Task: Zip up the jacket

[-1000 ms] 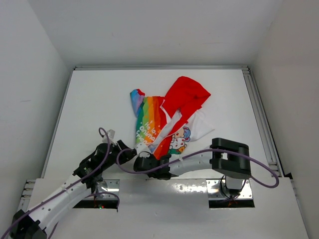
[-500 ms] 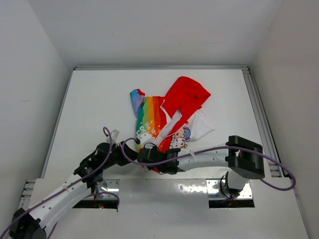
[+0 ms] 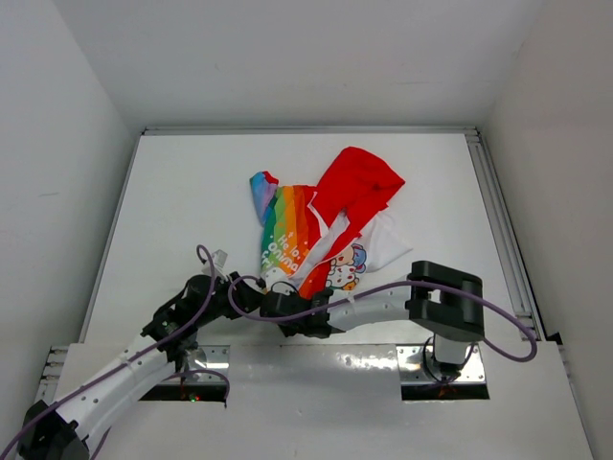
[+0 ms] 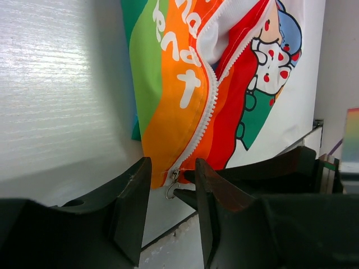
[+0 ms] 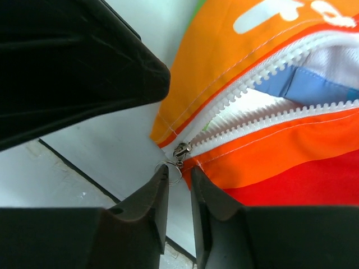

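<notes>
**Jacket**: laid on the worktop, about its middle.

- Hood: turned to the 1 o'clock end. The hem is turned to the 7 o'clock end, nearest the arm bases.
- Zip slider: seated at the hem's lower corner. The two rows of teeth are spread apart beyond it, toward the hood.
- Pull ring: hung from the slider, on the side away from the hood.

**Left gripper**: set at 9 o'clock of that corner. Its fingers are stood one on either side of the zip's lower end.

**Right gripper**: set at 5 o'clock of the corner, just beside the left gripper. The pull ring is placed at its fingertips, which are held slightly apart.
</notes>
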`<state>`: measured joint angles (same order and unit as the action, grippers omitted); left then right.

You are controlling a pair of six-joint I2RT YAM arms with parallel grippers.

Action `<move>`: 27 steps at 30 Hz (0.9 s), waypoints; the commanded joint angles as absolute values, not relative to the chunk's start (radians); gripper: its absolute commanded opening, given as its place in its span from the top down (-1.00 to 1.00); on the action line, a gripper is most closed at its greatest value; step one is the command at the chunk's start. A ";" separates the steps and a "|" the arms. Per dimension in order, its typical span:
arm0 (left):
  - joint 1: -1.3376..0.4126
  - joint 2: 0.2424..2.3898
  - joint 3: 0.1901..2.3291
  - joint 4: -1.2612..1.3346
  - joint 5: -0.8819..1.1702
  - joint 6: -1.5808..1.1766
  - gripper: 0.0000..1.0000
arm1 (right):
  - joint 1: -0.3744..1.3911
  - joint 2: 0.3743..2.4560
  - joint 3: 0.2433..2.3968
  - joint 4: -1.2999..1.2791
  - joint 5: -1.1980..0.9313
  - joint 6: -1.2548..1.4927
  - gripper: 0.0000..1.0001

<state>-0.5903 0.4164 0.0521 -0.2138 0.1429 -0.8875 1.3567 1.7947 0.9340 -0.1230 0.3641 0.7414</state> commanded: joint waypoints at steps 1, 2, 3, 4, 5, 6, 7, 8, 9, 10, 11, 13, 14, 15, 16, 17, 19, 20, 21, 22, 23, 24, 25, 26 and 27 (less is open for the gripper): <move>-0.598 0.414 -0.018 -0.186 0.137 -0.871 0.30 | 1.359 1.812 0.946 -0.109 0.351 0.756 0.53; -0.600 0.410 -0.020 -0.195 0.132 -0.870 0.29 | 1.359 1.822 0.945 -0.109 0.350 0.756 0.53; -0.600 0.400 -0.024 -0.196 0.129 -0.871 0.28 | 1.359 1.825 0.943 -0.115 0.353 0.758 0.54; -0.600 0.396 -0.023 -0.199 0.127 -0.873 0.26 | 1.359 1.827 0.943 -0.118 0.354 0.764 0.53; -0.600 0.394 -0.020 -0.205 0.129 -0.871 0.26 | 1.359 1.827 0.940 -0.121 0.354 0.767 0.54; -0.600 0.394 -0.011 -0.210 0.130 -0.868 0.25 | 1.359 1.825 0.937 -0.121 0.353 0.769 0.54; -0.598 0.396 -0.011 -0.222 0.129 -0.859 0.25 | 1.359 1.824 0.931 -0.118 0.350 0.769 0.56; -0.598 0.397 -0.009 -0.227 0.124 -0.858 0.25 | 1.359 1.824 0.931 -0.118 0.350 0.765 0.57; -0.600 0.397 -0.012 -0.229 0.120 -0.857 0.25 | 1.359 1.824 0.928 -0.118 0.350 0.767 0.60; -0.600 0.399 -0.015 -0.232 0.114 -0.859 0.25 | 1.359 1.825 0.928 -0.120 0.353 0.765 0.62; -0.598 0.399 -0.017 -0.227 0.118 -0.862 0.25 | 1.358 1.825 0.930 -0.121 0.356 0.768 0.67; -0.600 0.406 -0.011 -0.227 0.130 -0.858 0.25 | 1.359 1.819 0.928 -0.120 0.357 0.770 0.91; -0.598 0.408 -0.011 -0.227 0.130 -0.854 0.25 | 1.359 1.813 0.920 -0.109 0.360 0.769 0.96; -0.600 0.408 -0.020 -0.227 0.129 -0.854 0.25 | 1.359 1.806 0.907 -0.095 0.365 0.772 1.00; -0.598 0.407 -0.029 -0.219 0.130 -0.861 0.25 | 1.359 1.789 0.902 -0.095 0.385 0.775 1.00; -0.600 0.408 -0.029 -0.213 0.136 -0.861 0.25 | 1.359 1.780 0.899 -0.094 0.391 0.779 1.00; -0.598 0.413 -0.028 -0.207 0.162 -0.862 0.21 | 1.359 1.753 0.878 -0.069 0.399 0.778 1.00; -0.600 0.414 -0.028 -0.203 0.169 -0.858 0.20 | 1.359 1.729 0.870 -0.057 0.400 0.775 1.00; -0.598 0.414 -0.032 -0.198 0.172 -0.850 0.18 | 1.359 1.718 0.859 -0.042 0.408 0.772 1.00; -0.600 0.413 -0.037 -0.187 0.181 -0.847 0.16 | 1.359 1.707 0.856 -0.040 0.428 0.770 1.00; -0.600 0.411 -0.040 -0.183 0.189 -0.845 0.16 | 1.356 1.682 0.853 -0.037 0.433 0.772 1.00; -0.600 0.413 -0.038 -0.180 0.198 -0.841 0.15 | 1.353 1.666 0.847 -0.028 0.436 0.776 1.00; -0.598 0.413 -0.037 -0.172 0.224 -0.838 0.14 | 1.348 1.649 0.836 -0.014 0.433 0.778 1.00; -0.598 0.416 -0.037 -0.169 0.233 -0.830 0.14 | 1.345 1.614 0.827 -0.006 0.423 0.779 1.00; -0.600 0.417 -0.040 -0.166 0.241 -0.825 0.14 | 1.336 1.597 0.801 0.038 0.420 0.781 1.00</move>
<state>-0.5903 0.4126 0.0521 -0.2222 0.1883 -0.8558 1.3510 1.6852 0.8272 -0.0631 0.3935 0.7647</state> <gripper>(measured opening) 0.431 0.002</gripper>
